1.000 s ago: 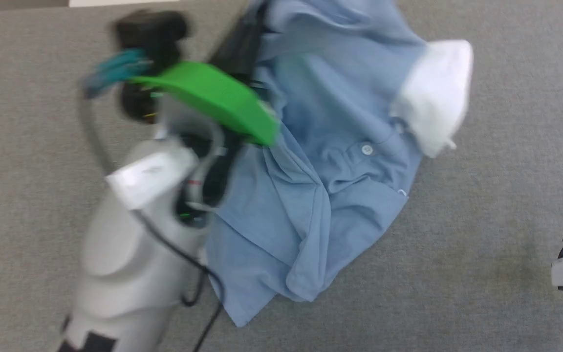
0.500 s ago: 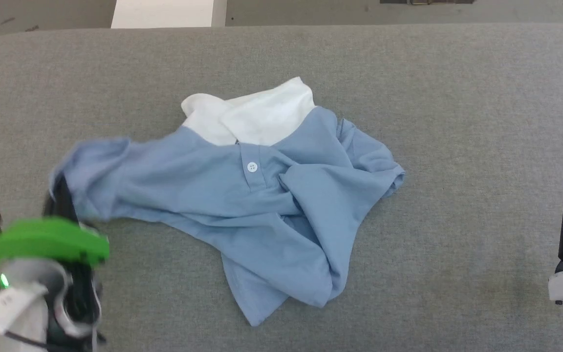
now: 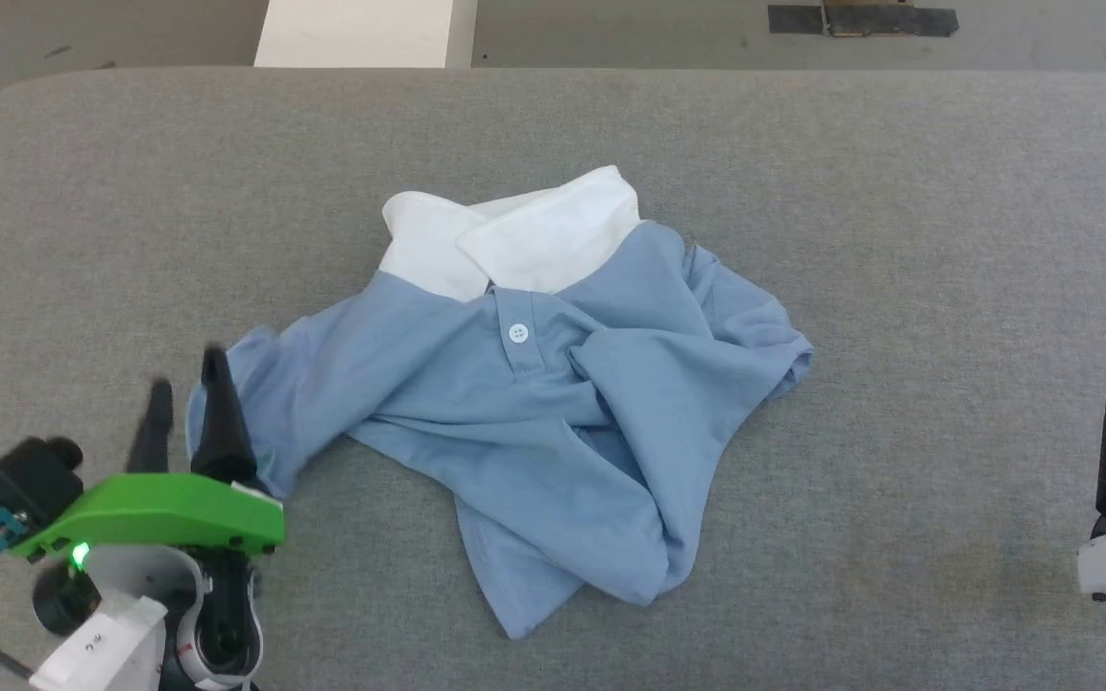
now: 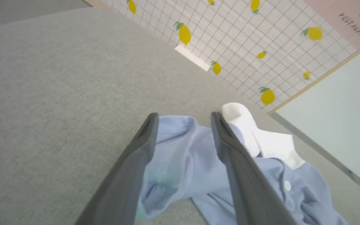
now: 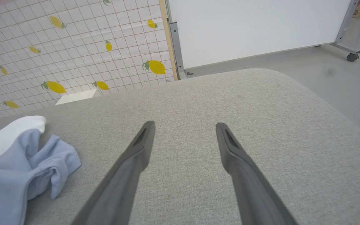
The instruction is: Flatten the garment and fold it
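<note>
- We see the garment [image 3: 553,403] crumpled on the tabletop [image 3: 899,192], unflattened, no fold made; everything is left.
- Our left gripper [image 4: 183,116] has jaws wide, clamping nothing; the garment's edge lies between and just beyond them.
- Our right gripper [image 5: 183,125] has jaws wide over bare tabletop; garment well to their left, open room ahead.

2 right fingers [image 5: 133,162] spread above grey surface [image 5: 261,103], garment [image 5: 11,175] at left.

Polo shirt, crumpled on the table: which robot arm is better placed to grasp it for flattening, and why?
Left. The left gripper stands open at the edge of the polo shirt, fabric showing between its jaws in the left wrist view. The right gripper, also open, hovers over bare table, apart from the shirt.
</note>
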### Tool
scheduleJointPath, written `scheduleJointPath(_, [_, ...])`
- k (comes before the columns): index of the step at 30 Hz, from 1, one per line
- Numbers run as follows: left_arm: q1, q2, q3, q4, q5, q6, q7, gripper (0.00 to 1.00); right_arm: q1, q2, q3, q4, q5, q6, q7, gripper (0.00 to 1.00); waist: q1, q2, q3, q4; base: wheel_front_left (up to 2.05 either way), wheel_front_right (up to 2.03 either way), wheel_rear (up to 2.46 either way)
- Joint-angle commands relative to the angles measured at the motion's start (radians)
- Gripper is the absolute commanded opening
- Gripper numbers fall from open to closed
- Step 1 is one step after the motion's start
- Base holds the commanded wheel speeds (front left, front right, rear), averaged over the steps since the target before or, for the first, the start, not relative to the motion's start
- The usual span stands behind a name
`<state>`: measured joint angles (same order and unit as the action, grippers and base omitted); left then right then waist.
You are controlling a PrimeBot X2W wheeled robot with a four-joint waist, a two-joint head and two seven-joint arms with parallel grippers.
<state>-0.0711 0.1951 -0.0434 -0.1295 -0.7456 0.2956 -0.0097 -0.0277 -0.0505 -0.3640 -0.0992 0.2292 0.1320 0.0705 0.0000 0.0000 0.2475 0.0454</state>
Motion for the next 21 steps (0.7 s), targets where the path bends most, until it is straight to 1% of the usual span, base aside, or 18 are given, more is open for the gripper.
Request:
scheduleJointPath(1, [-0.026, 0.013, -0.009, -0.035, 0.032, -0.025, -0.036, 1.0, 0.009, 0.0, 0.0, -0.006, -0.006, -0.001, 0.001, 1.0, 0.0, 0.0, -0.007, 0.004, 0.0, 0.0, 0.0])
scheduleJointPath(3, [-0.028, 0.037, -0.028, -0.079, 0.093, -0.05, -0.096, 1.0, 0.011, 0.0, 0.001, -0.006, -0.004, -0.001, 0.001, 1.0, 0.0, 0.0, -0.01, 0.005, 0.0, 0.0, 0.0])
scheduleJointPath(4, [-0.026, 0.046, -0.034, -0.094, 0.129, -0.051, -0.129, 1.0, 0.012, 0.0, 0.002, -0.006, -0.003, -0.001, 0.0, 1.0, 0.0, 0.0, -0.012, 0.005, 0.0, 0.0, 0.0])
scheduleJointPath(6, [-0.016, 0.07, -0.049, -0.119, 0.243, -0.037, -0.206, 1.0, 0.017, 0.0, 0.006, -0.004, 0.0, -0.001, -0.002, 1.0, 0.0, 0.0, -0.015, 0.005, 0.0, 0.0, 0.0])
scheduleJointPath(9, [0.014, 0.078, -0.063, -0.142, 0.394, 0.006, -0.244, 1.0, 0.025, 0.0, 0.015, -0.004, 0.003, -0.001, -0.003, 1.0, 0.0, 0.0, -0.02, 0.005, 0.0, 0.0, 0.0])
scheduleJointPath(10, [0.029, 0.07, -0.069, -0.148, 0.435, 0.02, -0.248, 1.0, 0.028, 0.0, 0.02, -0.006, 0.002, -0.001, -0.003, 1.0, 0.0, 0.0, -0.022, 0.004, 0.0, 0.0, 0.0])
scheduleJointPath(12, [0.056, 0.042, -0.078, -0.157, 0.475, 0.034, -0.251, 1.0, 0.032, 0.0, 0.032, -0.013, -0.005, -0.001, 0.003, 1.0, 0.0, 0.0, -0.024, 0.007, 0.0, 0.0, 0.0])
scheduleJointPath(15, [0.086, 0.001, -0.085, -0.163, 0.504, 0.034, -0.252, 1.0, 0.029, 0.0, 0.061, -0.032, -0.028, -0.001, 0.025, 1.0, 0.0, 0.0, -0.023, 0.016, 0.0, 0.0, 0.0])
scheduleJointPath(17, [0.1, -0.019, -0.087, -0.165, 0.519, 0.026, -0.252, 1.0, 0.014, 0.0, 0.092, -0.052, -0.058, -0.001, 0.049, 1.0, 0.0, 0.0, -0.019, 0.024, 0.0, 0.0, 0.0])
scheduleJointPath(21, [0.1, -0.049, -0.089, -0.158, 0.546, 0.004, -0.252, 1.0, -0.051, 0.0, 0.178, -0.076, -0.103, -0.001, 0.141, 1.0, 0.0, 0.0, -0.002, 0.044, 0.0, 0.0, 0.0])
